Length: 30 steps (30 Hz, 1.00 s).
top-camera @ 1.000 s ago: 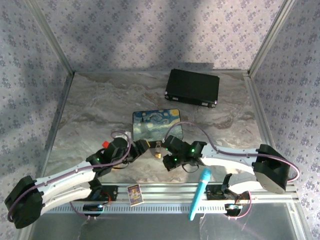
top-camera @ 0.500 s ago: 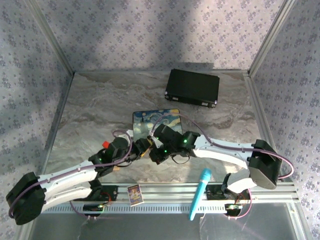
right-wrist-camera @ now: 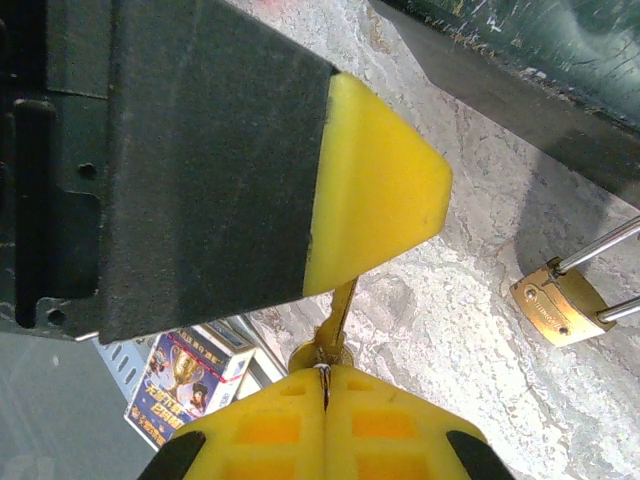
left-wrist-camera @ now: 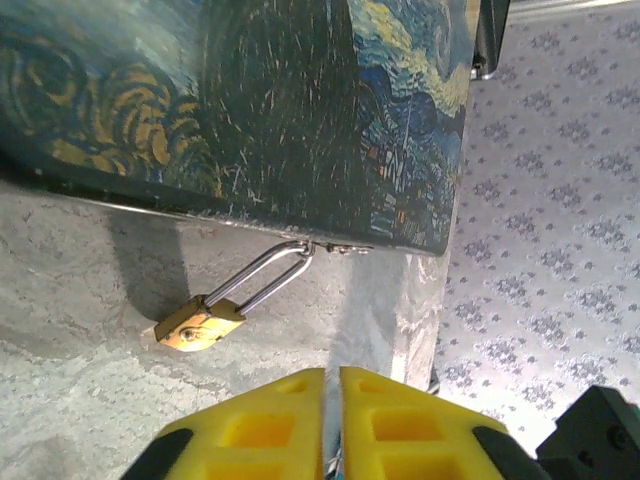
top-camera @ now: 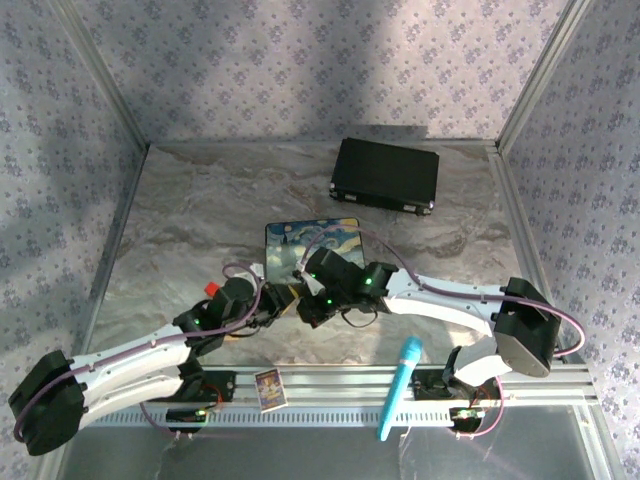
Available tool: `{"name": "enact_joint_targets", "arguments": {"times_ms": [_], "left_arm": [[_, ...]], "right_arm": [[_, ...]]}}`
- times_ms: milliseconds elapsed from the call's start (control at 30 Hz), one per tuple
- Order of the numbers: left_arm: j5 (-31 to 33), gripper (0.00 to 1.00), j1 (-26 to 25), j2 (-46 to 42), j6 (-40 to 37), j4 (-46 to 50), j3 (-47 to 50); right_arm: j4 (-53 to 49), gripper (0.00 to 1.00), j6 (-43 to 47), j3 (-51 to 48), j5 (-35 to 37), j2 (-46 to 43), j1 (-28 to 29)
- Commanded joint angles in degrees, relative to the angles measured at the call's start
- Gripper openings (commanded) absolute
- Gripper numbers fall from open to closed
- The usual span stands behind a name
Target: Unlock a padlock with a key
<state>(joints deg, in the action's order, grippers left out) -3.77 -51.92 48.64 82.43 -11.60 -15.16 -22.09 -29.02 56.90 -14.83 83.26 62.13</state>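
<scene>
One key (right-wrist-camera: 338, 305) stood pinched in the closed right gripper (right-wrist-camera: 323, 372); the padlock (right-wrist-camera: 552, 303) lay nearby, body end facing it.

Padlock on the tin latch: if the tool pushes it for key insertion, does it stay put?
Likely not: the padlock hangs by its thin shackle from the tin's latch, so a push should swing it. Probably light, being tiny beside the painted tin. Its smooth brass body rests on the table and may skid.
</scene>
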Motion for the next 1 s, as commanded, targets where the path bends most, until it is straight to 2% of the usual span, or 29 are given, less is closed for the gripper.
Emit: {"name": "enact_joint_targets", "arguments": {"times_ms": [0,133,200,300,433,600,767,967], "left_arm": [[-0.29,0.09,-0.47,-0.48,-0.57,0.94,-0.22],[-0.95,0.06,-0.54,0.04,-0.44,0.66,-0.39],[-1.59,0.08,-0.54,0.57,-1.0,0.65,-0.9],[-1.38,0.26,-0.5,0.76,-0.9,1.45,-1.45],[1.19,0.39,-0.48,-0.7,0.16,3.29,-1.76],[2.77,0.38,-0.49,-2.69,1.48,3.77,-1.42],[4.25,0.45,-0.48,-4.94,3.64,1.82,0.5],[0.28,0.51,-0.51,-3.0,5.37,-2.94,0.68]], "right_arm": [[0.62,0.0,0.98,1.29,0.46,0.3,-0.24],[1.47,0.0,0.99,1.02,0.28,0.27,-0.69],[1.69,0.0,1.07,0.99,0.14,0.4,-0.82],[1.67,0.0,1.24,0.9,-0.09,0.73,-0.87],[2.6,0.0,0.93,-0.36,-0.47,0.75,-0.67],[3.64,0.0,0.97,-1.31,-0.34,0.65,-0.95],[5.02,0.0,0.95,-1.45,-1.45,1.34,-0.99],[7.13,0.0,1.03,-1.46,-1.9,1.54,-1.1]]}}
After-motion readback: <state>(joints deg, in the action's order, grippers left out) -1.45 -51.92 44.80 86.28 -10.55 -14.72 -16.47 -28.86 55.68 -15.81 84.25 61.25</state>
